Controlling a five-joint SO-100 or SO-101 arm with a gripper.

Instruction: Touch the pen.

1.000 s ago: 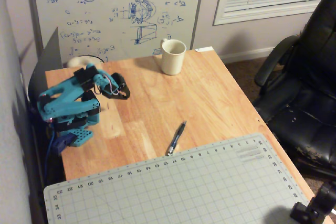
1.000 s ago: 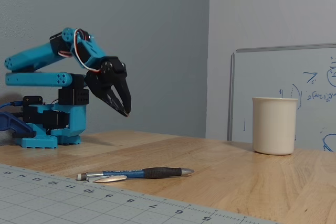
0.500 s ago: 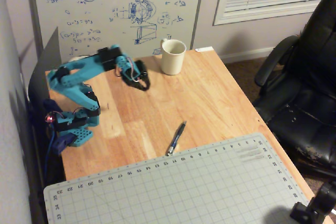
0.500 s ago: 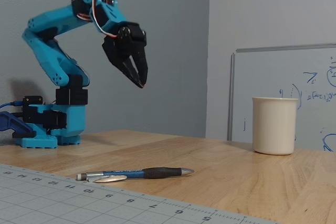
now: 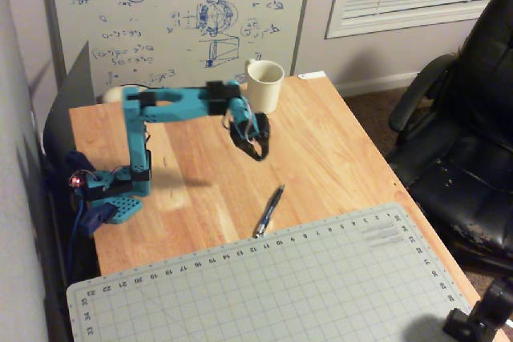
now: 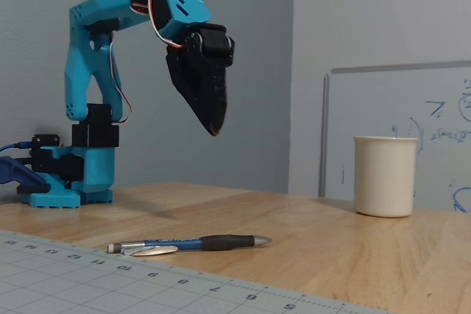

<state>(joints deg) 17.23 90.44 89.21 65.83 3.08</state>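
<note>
Overhead view: the pen (image 5: 269,210) lies flat on the wooden tabletop (image 5: 345,158), its lower end touching the edge of the grey cutting mat (image 5: 264,286). The gripper (image 5: 258,152) hangs between the pen and the cream mug (image 5: 264,86), apart from the pen.

Fixed view: the gripper (image 6: 214,131) points down, fingers pressed together to one tip, well above the pen (image 6: 190,244). The mug (image 6: 384,176) stands right of the pen, well apart.
</note>
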